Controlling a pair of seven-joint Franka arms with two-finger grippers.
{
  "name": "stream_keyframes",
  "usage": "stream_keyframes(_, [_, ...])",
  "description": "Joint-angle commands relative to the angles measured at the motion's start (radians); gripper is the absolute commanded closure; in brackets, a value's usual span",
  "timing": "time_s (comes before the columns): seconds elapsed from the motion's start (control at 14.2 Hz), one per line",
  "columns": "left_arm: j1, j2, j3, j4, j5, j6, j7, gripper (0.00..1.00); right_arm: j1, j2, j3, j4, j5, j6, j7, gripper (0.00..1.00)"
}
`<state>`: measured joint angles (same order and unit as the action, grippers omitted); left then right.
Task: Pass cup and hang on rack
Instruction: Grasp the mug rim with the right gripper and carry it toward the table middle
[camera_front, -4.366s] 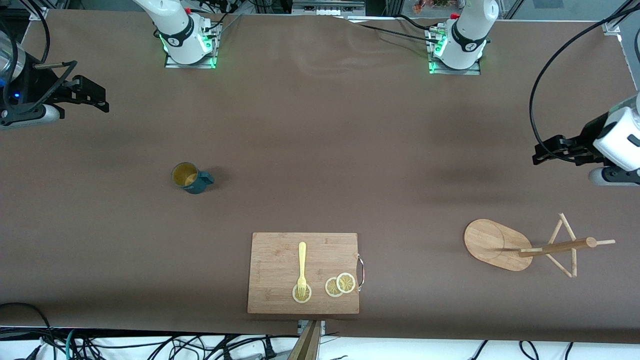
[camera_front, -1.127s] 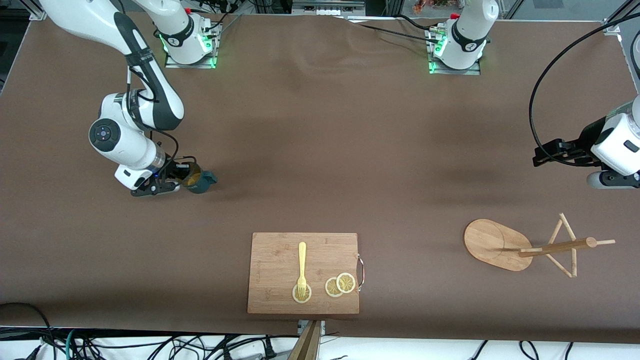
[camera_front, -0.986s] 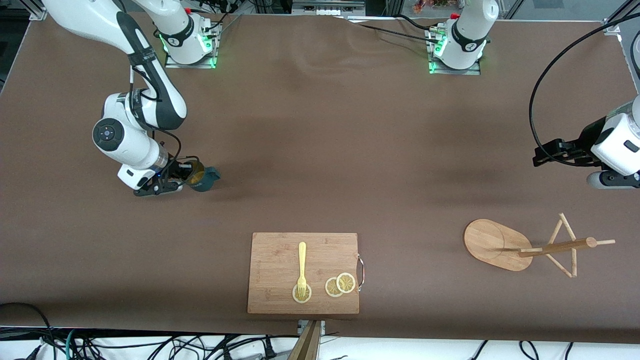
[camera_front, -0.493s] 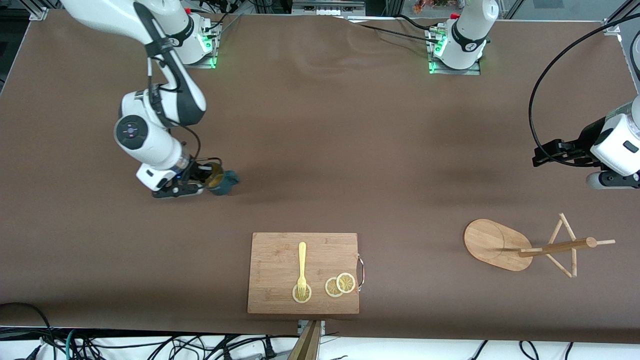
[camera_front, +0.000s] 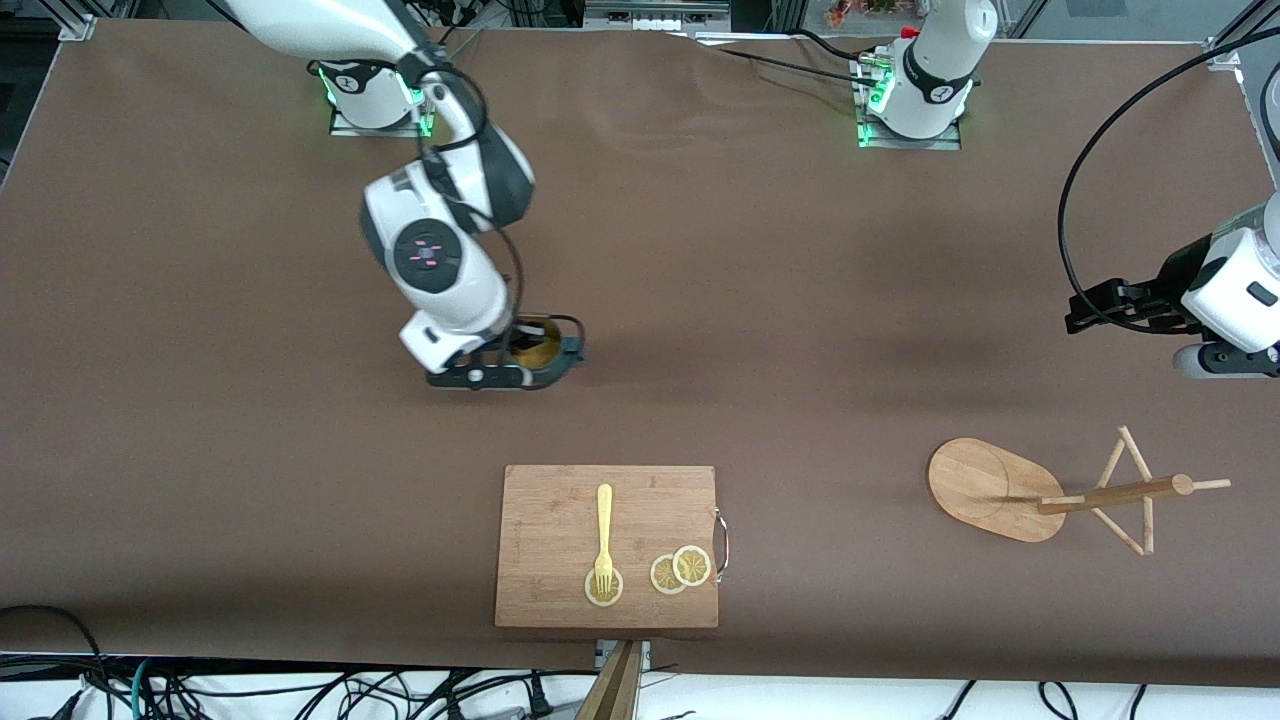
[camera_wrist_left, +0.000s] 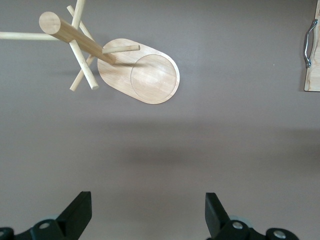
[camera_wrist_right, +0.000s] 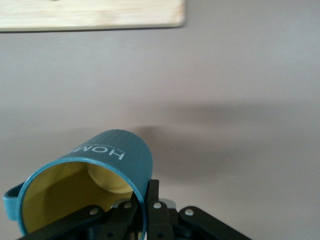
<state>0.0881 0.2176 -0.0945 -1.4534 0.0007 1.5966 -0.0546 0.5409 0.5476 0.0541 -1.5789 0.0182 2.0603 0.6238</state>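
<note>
The right gripper (camera_front: 522, 366) pinches the rim of the teal cup (camera_front: 545, 347), carrying it above the bare table (camera_front: 700, 280), over a spot farther from the camera than the cutting board (camera_front: 560, 520). The left gripper (camera_wrist_left: 149, 220) waits with fingers spread wide, above the table near the wooden rack (camera_front: 1050, 492).

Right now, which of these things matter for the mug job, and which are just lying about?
In the job:
- cup, held by the right gripper
- rack
- left gripper, waiting open

Lying about:
- cutting board
- fork
- lemon slices
</note>
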Motion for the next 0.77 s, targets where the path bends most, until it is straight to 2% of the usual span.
stream_keyframes(0.0, [-0.001, 0.017, 0.002, 0.034, -0.014, -0.013, 0.007, 0.00, 0.103, 0.141, -0.008, 0.206, 0.022, -0.057, 0.132, 1.00])
stream_keyframes(0.14, [-0.001, 0.016, 0.001, 0.034, -0.016, -0.015, 0.007, 0.00, 0.169, 0.196, -0.010, 0.276, 0.068, -0.045, 0.186, 1.00])
stream_keyframes(0.35, [-0.005, 0.025, 0.001, 0.028, -0.016, -0.033, 0.009, 0.00, 0.281, 0.267, -0.013, 0.355, 0.066, -0.002, 0.333, 1.00])
stream_keyframes(0.7, [-0.010, 0.032, -0.007, 0.016, -0.048, -0.084, 0.039, 0.00, 0.375, 0.308, -0.020, 0.365, 0.040, 0.067, 0.418, 1.00])
